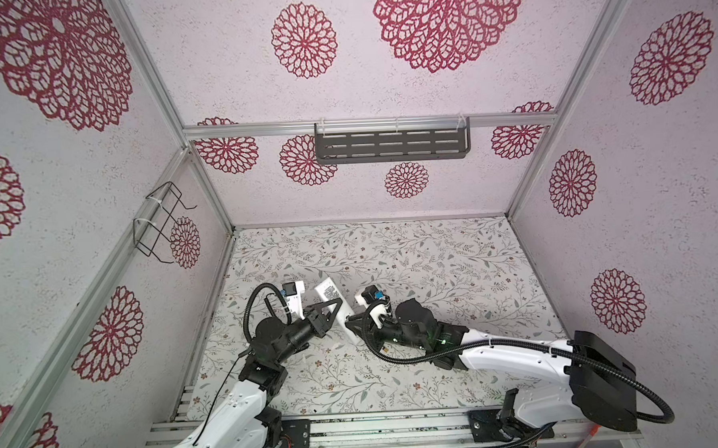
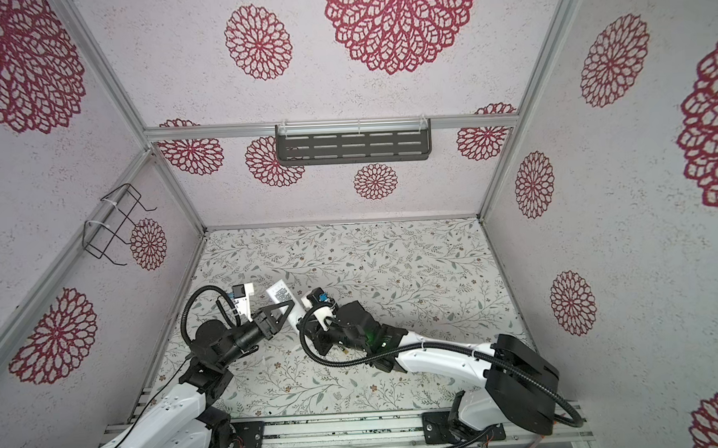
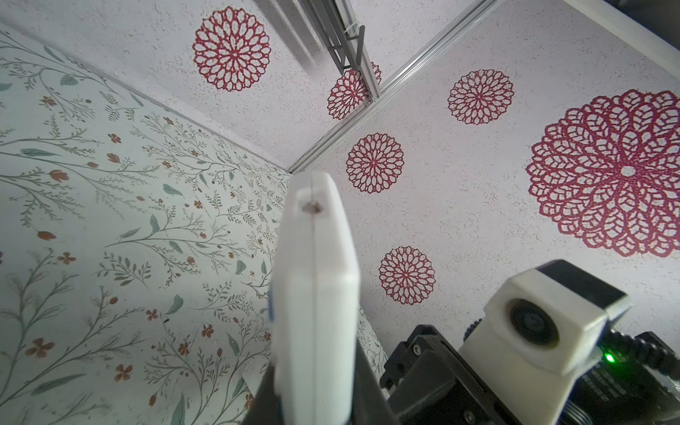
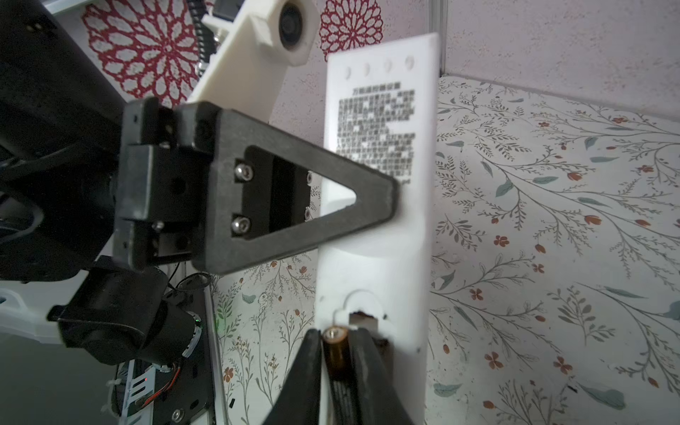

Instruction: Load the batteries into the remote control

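left gripper (image 1: 338, 304) clamped tight across remote (image 4: 382, 239) at its middle, sticker (image 4: 375, 136) side up; right gripper (image 4: 335, 333) pinches 1 battery (image 4: 336, 355), gold end at the open bay (image 4: 364, 322) at remote's end opposite the sticker. Keep battery parallel to remote, press it home, release only once seated.

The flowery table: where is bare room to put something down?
Bare: the table along the back wall and on its right side. Crowded: where the left end effector and right end effector meet at the remote control.
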Robot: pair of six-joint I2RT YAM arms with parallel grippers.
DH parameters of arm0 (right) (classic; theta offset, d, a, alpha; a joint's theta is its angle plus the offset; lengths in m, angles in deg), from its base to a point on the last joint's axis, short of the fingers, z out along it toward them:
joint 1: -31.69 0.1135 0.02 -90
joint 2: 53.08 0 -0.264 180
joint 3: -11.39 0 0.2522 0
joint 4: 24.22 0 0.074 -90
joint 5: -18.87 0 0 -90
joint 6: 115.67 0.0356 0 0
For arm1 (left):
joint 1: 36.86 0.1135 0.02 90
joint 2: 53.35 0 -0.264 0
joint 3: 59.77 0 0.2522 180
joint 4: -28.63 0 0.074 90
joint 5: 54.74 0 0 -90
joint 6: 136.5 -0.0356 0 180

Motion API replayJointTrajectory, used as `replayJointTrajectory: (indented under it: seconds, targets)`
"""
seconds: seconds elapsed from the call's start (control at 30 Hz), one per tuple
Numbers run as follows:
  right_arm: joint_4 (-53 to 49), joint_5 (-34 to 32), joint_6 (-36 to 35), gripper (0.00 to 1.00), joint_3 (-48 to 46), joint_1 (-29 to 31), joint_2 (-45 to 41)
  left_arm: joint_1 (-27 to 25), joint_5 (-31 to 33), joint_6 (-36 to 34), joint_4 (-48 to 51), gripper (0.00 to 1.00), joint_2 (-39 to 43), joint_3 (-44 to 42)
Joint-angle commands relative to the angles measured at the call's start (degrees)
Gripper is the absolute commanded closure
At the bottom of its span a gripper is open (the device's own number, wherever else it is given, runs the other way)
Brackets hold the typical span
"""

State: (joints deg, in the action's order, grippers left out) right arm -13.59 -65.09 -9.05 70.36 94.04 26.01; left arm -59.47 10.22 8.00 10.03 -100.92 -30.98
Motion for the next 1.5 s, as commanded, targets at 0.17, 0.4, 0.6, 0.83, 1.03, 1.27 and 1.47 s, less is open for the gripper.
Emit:
replayJointTrajectory:
  seconds: [0.17, 0.4, 0.6, 0.83, 1.03, 1.27, 1.47]
  targets:
    - [1.51, -0.92, 1.34, 0.86, 1.43, 0.58, 0.11, -0.24, -2.03, 0.61, -4.82, 1.0, 1.6, -0.09]
    - [4.23, -2.55, 1.81, 0.92, 0.34, 0.58, -1.13, -0.22, -2.55, 0.65, -5.27, 1.0, 1.33, -0.16]
    - [10.5, -3.92, 1.71, 0.95, -2.2, 0.67, -2.63, -0.23, -3.18, 2.13, -6.71, 1.0, 1.25, -0.22]
    - [14.73, -5.96, 0.74, 0.95, -4.78, 1.1, -4.52, -0.22, -3.43, 3.91, -8.58, 1.0, 0.59, -0.19]
    - [17.04, -7.31, -0.72, 0.95, -6.31, 1.64, -5.44, -0.23, -3.53, 5.94, -10.62, 1.0, -0.11, -0.26]
    - [17.19, -7.54, -1.77, 0.95, -6.19, 1.9, -4.8, -0.23, -3.4, 7.19, -12.38, 1.0, -0.67, -0.65]
    - [16.6, -7.63, -1.94, 0.92, -6.54, 2.16, -5.21, -0.22, -3.26, 7.55, -13.39, 1.0, -0.77, -0.73]
